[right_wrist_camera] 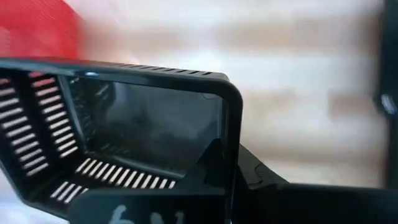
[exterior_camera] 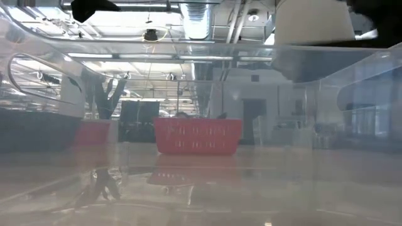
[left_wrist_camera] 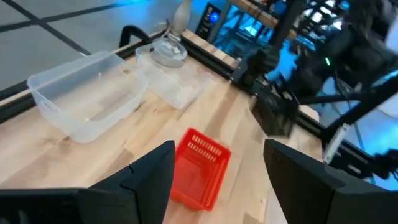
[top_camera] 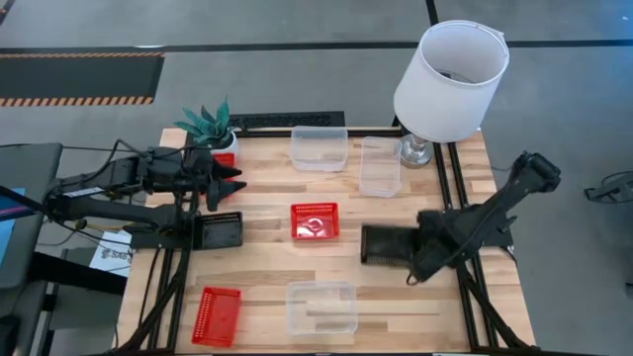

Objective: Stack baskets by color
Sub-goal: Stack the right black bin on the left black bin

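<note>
Here, nearest on the wooden counter [top_camera: 257,287] lie a red mesh-sided plastic basket [top_camera: 216,315] at the left and a clear translucent plastic basket [top_camera: 320,307] beside it. Farther in, the right tool [top_camera: 423,249] is clamped together on the rim of a black mesh-sided plastic basket [top_camera: 388,243], which looks tilted in the right wrist view. A 2nd red basket [top_camera: 315,221] sits in the middle, and a 2nd black basket [top_camera: 219,232] lies below the left tool [top_camera: 235,180], whose fingers [left_wrist_camera: 152,171] stand apart and hold nothing. At the far edge sit 2 clear baskets [top_camera: 318,148], a small green potted plant [top_camera: 213,127] and a white lampshade [top_camera: 451,81].
</note>
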Controlling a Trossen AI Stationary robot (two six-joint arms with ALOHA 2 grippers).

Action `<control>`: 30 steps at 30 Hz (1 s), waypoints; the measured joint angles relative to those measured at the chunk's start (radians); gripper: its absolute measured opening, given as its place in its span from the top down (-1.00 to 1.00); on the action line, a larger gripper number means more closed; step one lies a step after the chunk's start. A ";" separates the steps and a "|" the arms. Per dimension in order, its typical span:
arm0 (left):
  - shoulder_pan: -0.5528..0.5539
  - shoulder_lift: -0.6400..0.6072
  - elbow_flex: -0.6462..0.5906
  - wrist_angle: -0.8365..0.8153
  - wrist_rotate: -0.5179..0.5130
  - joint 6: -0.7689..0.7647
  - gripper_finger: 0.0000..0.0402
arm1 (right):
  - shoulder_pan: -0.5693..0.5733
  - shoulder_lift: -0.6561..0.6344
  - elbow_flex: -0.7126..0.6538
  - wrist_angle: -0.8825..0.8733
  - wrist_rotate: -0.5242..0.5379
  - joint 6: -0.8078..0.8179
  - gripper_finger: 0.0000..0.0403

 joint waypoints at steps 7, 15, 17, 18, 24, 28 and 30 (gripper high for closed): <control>0.000 0.001 0.000 -0.015 0.071 0.042 -0.16 | -0.194 -0.008 0.017 0.316 0.237 -0.288 0.97; 0.000 -0.004 0.000 0.039 0.192 0.088 -0.16 | -0.427 0.243 0.017 1.207 0.083 -0.813 0.98; 0.000 -0.017 0.000 0.074 0.239 0.097 -0.16 | -0.463 0.333 0.017 1.418 0.005 -0.852 0.98; 0.000 -0.021 0.000 0.105 0.260 0.103 -0.16 | -0.480 0.381 0.017 1.519 -0.030 -0.854 0.98; 0.000 -0.076 0.000 0.235 0.359 0.112 -0.16 | -0.531 0.645 0.161 1.791 -0.166 -0.874 0.98; 0.000 -0.116 0.000 0.248 0.359 0.112 -0.16 | -0.546 0.784 0.370 1.734 -0.256 -0.906 0.98; 0.000 -0.132 0.000 0.245 0.358 0.111 -0.16 | -0.556 0.853 0.472 1.695 -0.299 -0.919 0.98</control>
